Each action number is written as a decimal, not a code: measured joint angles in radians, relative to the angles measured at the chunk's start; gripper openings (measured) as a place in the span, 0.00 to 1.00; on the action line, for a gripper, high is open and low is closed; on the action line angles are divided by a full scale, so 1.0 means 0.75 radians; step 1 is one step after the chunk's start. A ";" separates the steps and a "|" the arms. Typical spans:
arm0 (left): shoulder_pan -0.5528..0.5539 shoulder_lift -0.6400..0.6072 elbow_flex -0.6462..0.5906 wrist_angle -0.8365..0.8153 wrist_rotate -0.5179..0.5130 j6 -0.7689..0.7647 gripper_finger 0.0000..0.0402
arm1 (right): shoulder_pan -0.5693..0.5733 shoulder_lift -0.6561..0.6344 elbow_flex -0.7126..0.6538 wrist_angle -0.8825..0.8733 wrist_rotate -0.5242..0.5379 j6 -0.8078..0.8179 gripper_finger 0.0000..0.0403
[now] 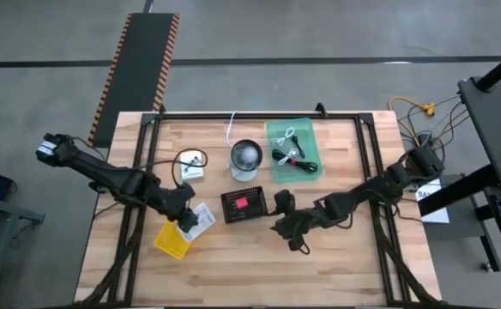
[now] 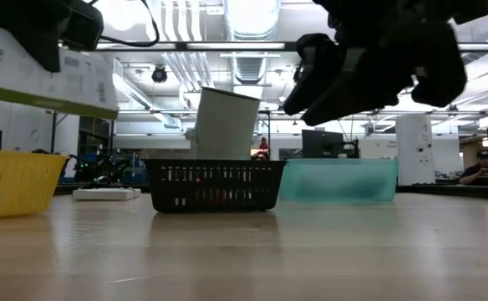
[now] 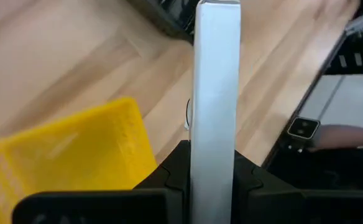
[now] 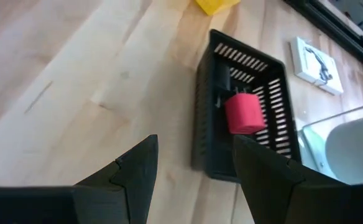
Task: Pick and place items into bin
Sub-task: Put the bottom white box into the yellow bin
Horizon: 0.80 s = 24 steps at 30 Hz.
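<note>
My left gripper (image 1: 189,221) is shut on a white packet (image 1: 202,218), just beyond the far right corner of the yellow bin (image 1: 171,239). In the low view the packet (image 2: 48,82) hangs in the air above the bin (image 2: 14,181). A second white packet (image 1: 192,164) lies flat on the table farther back. The black basket (image 1: 241,206) holds a red cube (image 4: 243,112) and a dark item. My right gripper (image 4: 194,163) is open and held above the table, right of the basket. Black and white cables lie in the green tray (image 1: 295,151). My left gripper (image 3: 215,169) pinches the white packet between its two fingers, one on each flat face, at the packet's end nearest the wrist (image 3: 217,146). The fingers come from the table's left, slanting down. The packet is lifted clear and juts out ahead of the fingers, slightly tilted.
A white lamp-like device with a round head stands behind the black basket, next to the green tray. A dark metal frame (image 1: 259,115) runs along the table's far edge and sides. Bare wood lies toward the near edge (image 1: 259,275).
</note>
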 joint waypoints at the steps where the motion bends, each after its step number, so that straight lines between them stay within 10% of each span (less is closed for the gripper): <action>1: -0.011 0.006 0.000 -0.005 0.000 -0.037 0.08 | -0.010 0.000 -0.003 0.008 -0.001 -0.005 0.48; 11: -0.124 0.029 -0.001 -0.297 -0.046 -0.421 0.08 | -0.086 0.000 -0.016 0.015 -0.001 -0.001 0.48; 24: -0.161 0.039 -0.001 -0.424 -0.023 -0.449 0.08 | -0.091 0.000 -0.018 0.016 -0.002 0.058 0.48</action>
